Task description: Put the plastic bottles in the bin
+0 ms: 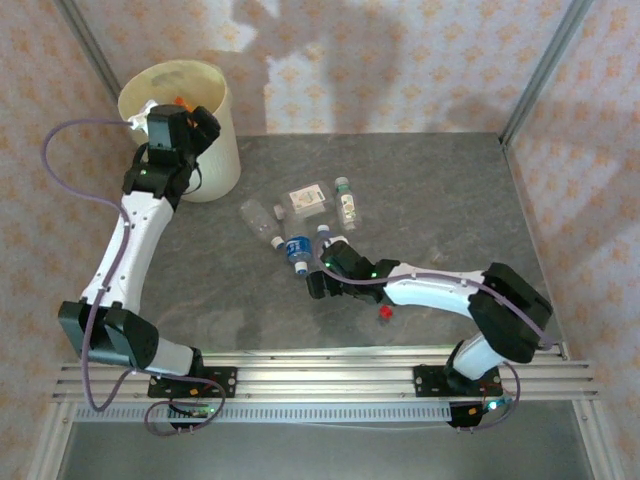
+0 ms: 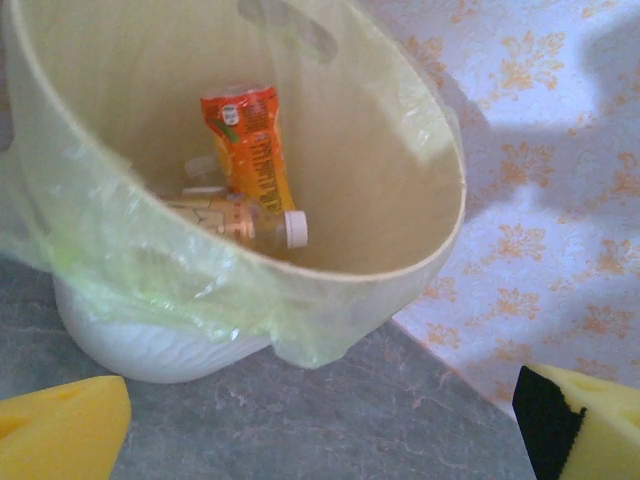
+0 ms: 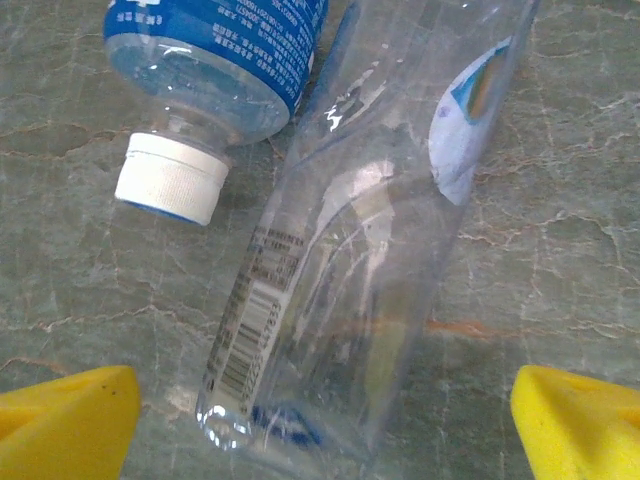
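At ten o'clock on the grey worktop (image 1: 430, 190), the cream bin (image 1: 222, 160) holds at least two of the plastic bottles — an orange-labelled bottle (image 2: 250, 140) propped against the inner wall and a white-capped bottle (image 2: 250, 222) lying across its foot. The left hand (image 2: 320, 430) hangs over the rim, its yellow pads spread wide with nothing between them. Near the worktop's centre about five loose bottles (image 1: 258, 218) lie on their sides. One of them, a clear bottle (image 3: 370, 250), sits between the parted pads of the right hand (image 3: 320, 430), with neither pad touching it. A blue-labelled bottle (image 3: 215, 60) lies at its eleven o'clock in the wrist view. A small red cap (image 1: 384, 314) rests alone at five o'clock from that hand. On this showing the job is under way but well short of finished — the whole central cluster is yet to be lifted, and the clear bottle looks the likeliest next pick.
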`<act>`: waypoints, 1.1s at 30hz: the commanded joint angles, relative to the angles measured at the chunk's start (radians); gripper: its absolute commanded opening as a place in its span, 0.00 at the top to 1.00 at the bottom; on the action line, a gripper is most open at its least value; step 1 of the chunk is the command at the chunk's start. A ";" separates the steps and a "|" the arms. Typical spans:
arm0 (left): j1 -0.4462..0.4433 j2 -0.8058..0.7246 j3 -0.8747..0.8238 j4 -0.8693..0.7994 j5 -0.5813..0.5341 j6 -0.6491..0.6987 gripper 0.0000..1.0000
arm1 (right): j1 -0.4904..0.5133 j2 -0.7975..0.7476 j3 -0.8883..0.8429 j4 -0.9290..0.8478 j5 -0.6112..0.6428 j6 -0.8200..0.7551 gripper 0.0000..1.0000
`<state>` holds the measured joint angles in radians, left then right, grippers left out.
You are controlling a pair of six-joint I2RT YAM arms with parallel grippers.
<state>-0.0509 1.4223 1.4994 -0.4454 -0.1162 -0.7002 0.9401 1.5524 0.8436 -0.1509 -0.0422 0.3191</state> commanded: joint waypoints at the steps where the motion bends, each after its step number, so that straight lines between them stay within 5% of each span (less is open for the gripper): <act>1: -0.003 -0.043 -0.028 0.042 -0.028 -0.039 0.00 | 0.015 0.051 0.054 -0.025 0.057 0.072 0.07; 18: -0.049 -0.070 -0.059 -0.019 -0.037 0.009 0.00 | 0.020 0.063 0.038 -0.059 0.185 0.144 0.56; 27: -0.122 -0.064 -0.053 -0.018 -0.020 0.068 0.00 | 0.020 -0.096 0.019 -0.052 0.153 0.018 0.61; 33: -0.145 -0.053 -0.080 -0.062 0.167 0.019 0.00 | 0.020 -0.196 0.012 0.022 0.085 -0.089 0.61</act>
<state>-0.1898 1.3712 1.4437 -0.4686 -0.0494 -0.6582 0.9550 1.3979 0.8696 -0.1791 0.0708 0.3092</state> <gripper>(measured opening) 0.995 0.452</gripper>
